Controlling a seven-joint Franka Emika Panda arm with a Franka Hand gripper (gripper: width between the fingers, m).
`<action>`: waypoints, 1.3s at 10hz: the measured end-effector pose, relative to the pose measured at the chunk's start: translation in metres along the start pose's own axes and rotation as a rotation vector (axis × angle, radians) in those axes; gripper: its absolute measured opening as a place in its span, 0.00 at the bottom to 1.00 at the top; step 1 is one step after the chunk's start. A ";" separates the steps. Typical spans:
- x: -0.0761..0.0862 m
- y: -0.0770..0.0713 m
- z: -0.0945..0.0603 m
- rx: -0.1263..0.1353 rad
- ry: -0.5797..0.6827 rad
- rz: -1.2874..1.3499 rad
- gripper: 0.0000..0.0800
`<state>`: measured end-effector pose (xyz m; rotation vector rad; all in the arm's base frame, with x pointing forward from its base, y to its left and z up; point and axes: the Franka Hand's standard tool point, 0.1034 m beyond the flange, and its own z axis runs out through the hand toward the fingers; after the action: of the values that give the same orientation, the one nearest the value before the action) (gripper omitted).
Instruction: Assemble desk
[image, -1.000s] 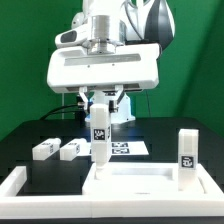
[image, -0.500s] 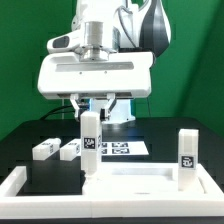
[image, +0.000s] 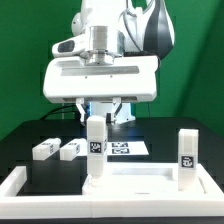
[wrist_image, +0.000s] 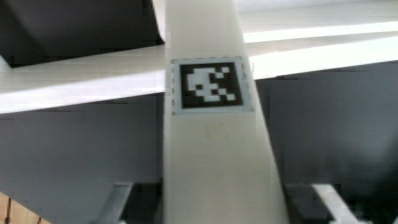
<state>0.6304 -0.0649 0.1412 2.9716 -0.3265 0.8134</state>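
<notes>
Right, with the gripper (image: 97, 112) clamped on the upright leg (image: 96, 150), its foot at the corner of the slab (image: 140, 182) on the exterior view's left, I'd hold it plumb and press straight down, never skewing it.

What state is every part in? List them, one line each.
White rectangular plastic desk slab: lying flat.
Held white plastic block leg: upright, foot at the slab's corner, exterior view's left.
Two-finger gripper: shut on that leg.
Second white block leg: upright at the slab's corner, exterior view's right.
Two other white block legs: lying loose on the black table.
</notes>
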 end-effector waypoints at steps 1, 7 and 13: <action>0.000 0.000 0.001 -0.001 0.001 0.000 0.36; -0.007 -0.006 0.010 -0.006 0.022 -0.017 0.36; -0.008 -0.006 0.011 -0.007 0.022 -0.018 0.80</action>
<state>0.6306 -0.0587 0.1284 2.9530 -0.3007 0.8404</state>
